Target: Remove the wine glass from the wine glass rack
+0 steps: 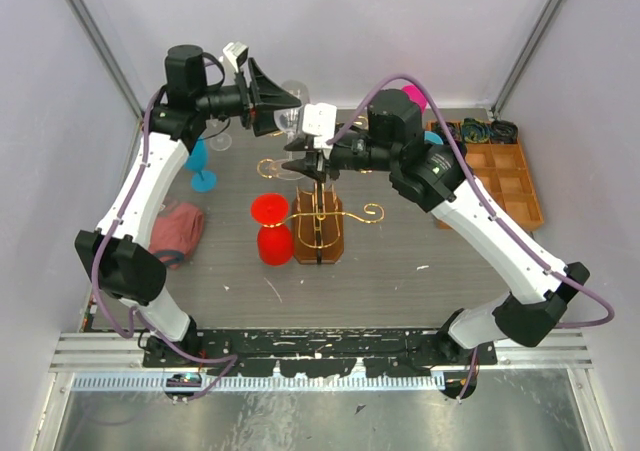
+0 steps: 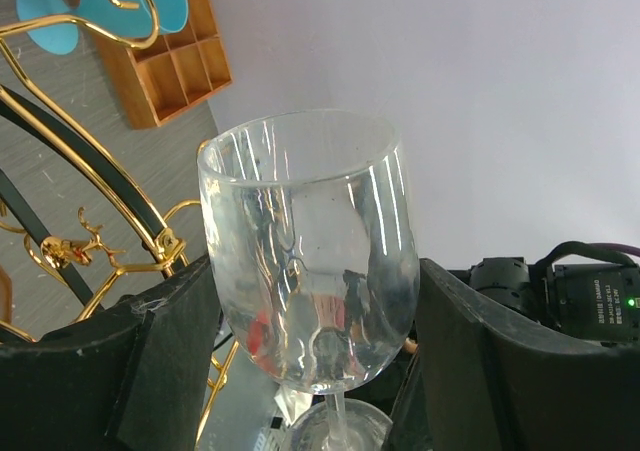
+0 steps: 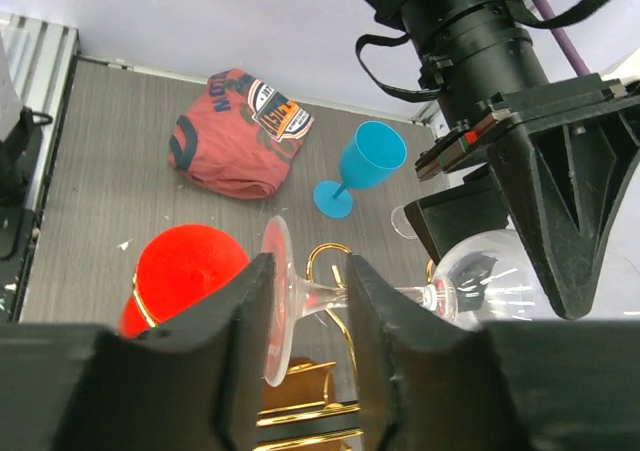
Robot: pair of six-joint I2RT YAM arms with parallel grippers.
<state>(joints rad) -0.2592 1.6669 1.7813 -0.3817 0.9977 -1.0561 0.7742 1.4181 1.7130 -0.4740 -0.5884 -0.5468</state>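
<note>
A clear wine glass (image 1: 290, 119) lies on its side in the air above the gold wire wine glass rack (image 1: 322, 211). In the left wrist view its bowl (image 2: 305, 251) fills the gap between the black fingers (image 2: 165, 361), and my left gripper (image 2: 315, 281) is shut on it. My right gripper (image 3: 308, 271) sits at the other end of the glass. Its jaws stand apart on either side of the thin stem (image 3: 325, 296) without touching it, and the foot (image 3: 278, 301) is right beside the left finger. Gold scrolls of the rack (image 3: 322, 256) show just behind.
A red glass (image 1: 270, 226) hangs upside down from the rack beside its brown base. Left of it are a blue glass (image 1: 200, 166), another clear glass (image 1: 220, 136) and a folded reddish shirt (image 1: 178, 226). A compartmented wooden tray (image 1: 505, 176) and a pink glass (image 1: 413, 96) are at the right.
</note>
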